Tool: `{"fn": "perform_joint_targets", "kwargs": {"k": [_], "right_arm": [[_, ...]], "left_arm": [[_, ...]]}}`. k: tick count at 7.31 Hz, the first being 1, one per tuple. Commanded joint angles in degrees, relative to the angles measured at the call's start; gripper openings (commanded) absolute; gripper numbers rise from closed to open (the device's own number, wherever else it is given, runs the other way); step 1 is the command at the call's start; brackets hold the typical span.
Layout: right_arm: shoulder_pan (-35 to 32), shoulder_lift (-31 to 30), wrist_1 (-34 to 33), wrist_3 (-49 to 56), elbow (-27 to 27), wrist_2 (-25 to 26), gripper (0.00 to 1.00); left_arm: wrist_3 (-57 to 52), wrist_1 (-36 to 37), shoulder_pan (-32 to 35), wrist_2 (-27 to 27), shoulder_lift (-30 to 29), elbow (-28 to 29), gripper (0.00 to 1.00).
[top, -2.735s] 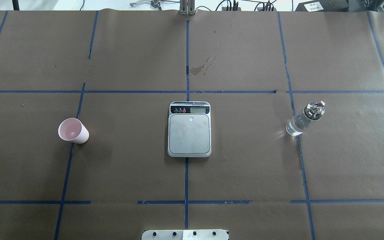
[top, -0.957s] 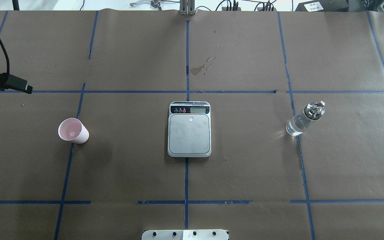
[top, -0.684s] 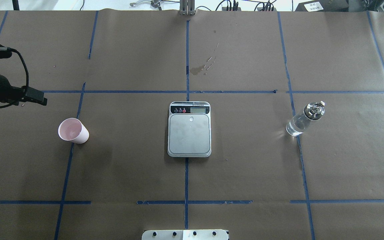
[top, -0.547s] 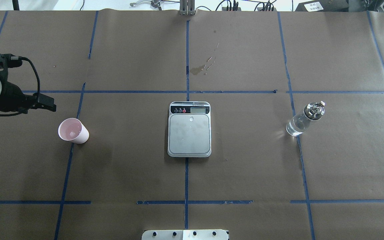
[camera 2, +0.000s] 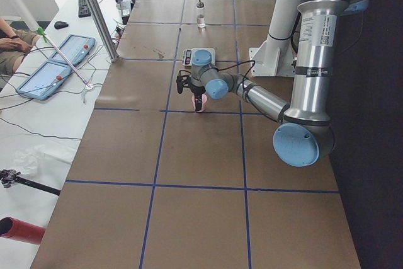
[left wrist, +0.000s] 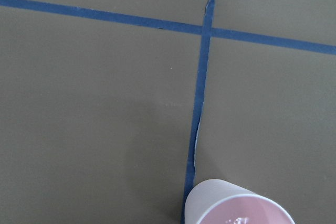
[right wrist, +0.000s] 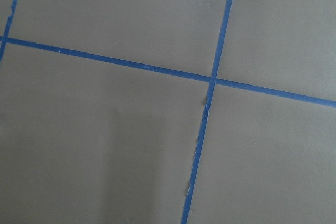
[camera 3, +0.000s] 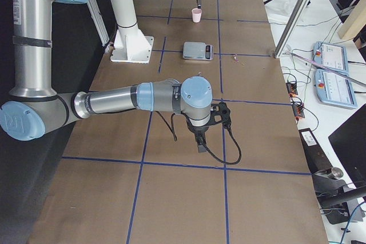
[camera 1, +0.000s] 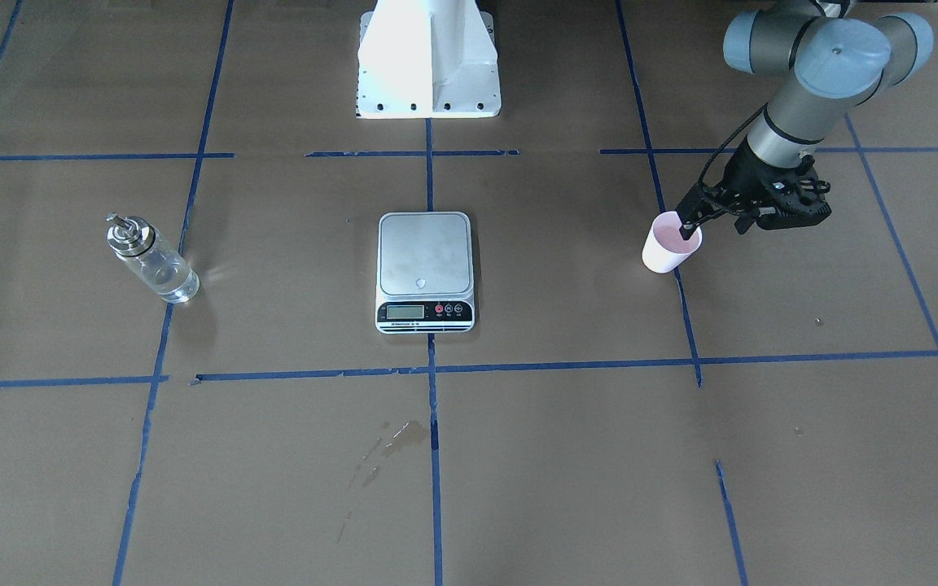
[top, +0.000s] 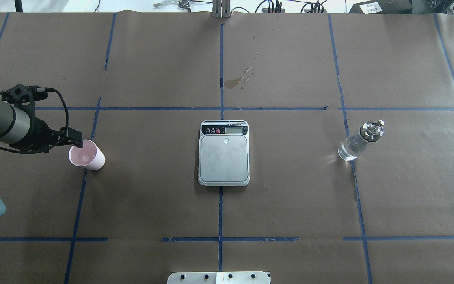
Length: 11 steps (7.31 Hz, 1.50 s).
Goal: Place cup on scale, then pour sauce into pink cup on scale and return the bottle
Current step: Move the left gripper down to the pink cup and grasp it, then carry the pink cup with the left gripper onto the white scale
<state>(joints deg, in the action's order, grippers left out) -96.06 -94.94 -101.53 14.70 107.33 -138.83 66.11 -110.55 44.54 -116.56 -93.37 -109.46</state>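
The pale pink cup (top: 87,154) stands upright on the brown paper, left of the scale (top: 224,157); it also shows in the front view (camera 1: 668,248) and at the bottom of the left wrist view (left wrist: 239,208). My left gripper (top: 76,138) hangs at the cup's near-left rim (camera 1: 685,226); it is open, but I cannot tell whether it is touching. The scale's steel platform is bare. The glass bottle (top: 355,144) with clear liquid stands far right. My right gripper (camera 3: 201,144) shows only in the exterior right view, high over bare paper; I cannot tell its state.
A dried spill stain (top: 242,77) marks the paper beyond the scale. The robot's white base (camera 1: 428,57) is at my edge of the table. An operators' bench with tablets (camera 2: 56,61) and a metal post (camera 2: 94,14) line the far side.
My left arm came in from the left edge and moved right and down to the cup's rim. The cup, scale and bottle have not moved.
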Motion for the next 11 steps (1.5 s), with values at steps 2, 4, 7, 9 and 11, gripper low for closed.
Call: {"fn": "perform_joint_targets", "kwargs": {"k": [2,4,7,9,11], "right_arm": [[0.0,0.0,0.0,-0.1,-0.1,-0.5,1.0],[0.0,0.1,-0.1,-0.4,-0.1,-0.5,1.0],[0.0,0.1,-0.1,-0.6,-0.1,-0.7,1.0],[0.0,0.1,-0.1,-0.6,-0.1,-0.7,1.0],[0.0,0.1,-0.1,-0.7,0.2,-0.7,1.0]], "left_arm": [[0.0,0.1,-1.3,0.0,-0.1,0.8,1.0],[0.2,0.1,-3.3,0.0,-1.1,2.3,1.0],[0.2,0.2,-3.7,0.1,-1.4,2.7,0.31],[0.1,0.6,-3.4,0.1,-1.1,2.4,0.0],[0.1,4.1,-2.7,0.1,-1.6,-0.1,0.0]]}}
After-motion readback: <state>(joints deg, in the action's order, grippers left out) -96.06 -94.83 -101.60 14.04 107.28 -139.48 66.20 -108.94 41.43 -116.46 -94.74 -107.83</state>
